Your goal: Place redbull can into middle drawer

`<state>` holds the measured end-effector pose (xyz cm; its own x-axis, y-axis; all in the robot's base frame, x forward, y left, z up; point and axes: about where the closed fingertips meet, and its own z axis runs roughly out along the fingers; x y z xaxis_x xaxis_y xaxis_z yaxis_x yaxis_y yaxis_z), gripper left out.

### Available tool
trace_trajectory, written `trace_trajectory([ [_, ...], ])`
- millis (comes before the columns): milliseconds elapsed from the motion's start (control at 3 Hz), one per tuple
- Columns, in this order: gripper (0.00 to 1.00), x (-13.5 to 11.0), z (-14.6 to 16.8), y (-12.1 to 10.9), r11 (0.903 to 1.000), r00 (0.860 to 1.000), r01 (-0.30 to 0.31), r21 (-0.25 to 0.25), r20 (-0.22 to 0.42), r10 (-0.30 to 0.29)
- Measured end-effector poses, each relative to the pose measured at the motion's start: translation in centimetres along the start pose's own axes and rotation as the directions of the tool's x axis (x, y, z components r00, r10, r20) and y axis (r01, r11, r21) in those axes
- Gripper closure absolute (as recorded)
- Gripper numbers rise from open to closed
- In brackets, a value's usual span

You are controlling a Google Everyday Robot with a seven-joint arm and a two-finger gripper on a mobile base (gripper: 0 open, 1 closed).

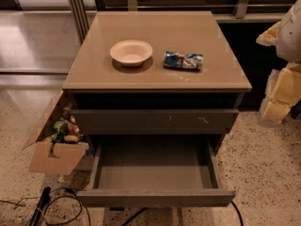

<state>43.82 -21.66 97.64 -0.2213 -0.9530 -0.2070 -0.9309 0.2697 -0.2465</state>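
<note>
**A:** What do we have closest to us?

**B:** At 6 o'clock the middle drawer (155,197) stands pulled well out. Its plain front faces us and its flat grey floor shows. Dark cables (56,205) lie on the speckled floor at 7 o'clock.

**A:** And to the left of the drawer?

**B:** At 9 o'clock from it we see an open cardboard box (49,163) with small colourful items inside. We cannot make out what they are.

**A:** Where is our gripper?

**B:** The gripper (281,95) hangs at the right edge, about 3 o'clock, beyond the cabinet's right side. It touches neither the cabinet nor anything on it. Its fingers are wide apart.

**A:** Going further back?

**B:** Just above the open drawer sits the scratched drawer front (155,121), pushed in, with white marks right of its middle. Behind that is the cabinet top (188,32).

**A:** And the can?

**B:** The redbull can (183,60) lies on its side on the cabinet top, right of centre, well apart from the middle drawer below. At 9 o'clock from it, close by but not touching, a cream bowl (131,52) sits upright.
</note>
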Motion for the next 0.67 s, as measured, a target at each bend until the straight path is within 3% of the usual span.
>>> trace_trajectory([
  [333, 0.0, 0.0, 0.0, 0.0, 1.0, 1.0, 0.0, 0.0, 0.0, 0.0],
  [667, 0.0, -0.7, 0.1, -2.4, 0.9995, 0.998, 0.008, 0.03, 0.06, -0.01],
])
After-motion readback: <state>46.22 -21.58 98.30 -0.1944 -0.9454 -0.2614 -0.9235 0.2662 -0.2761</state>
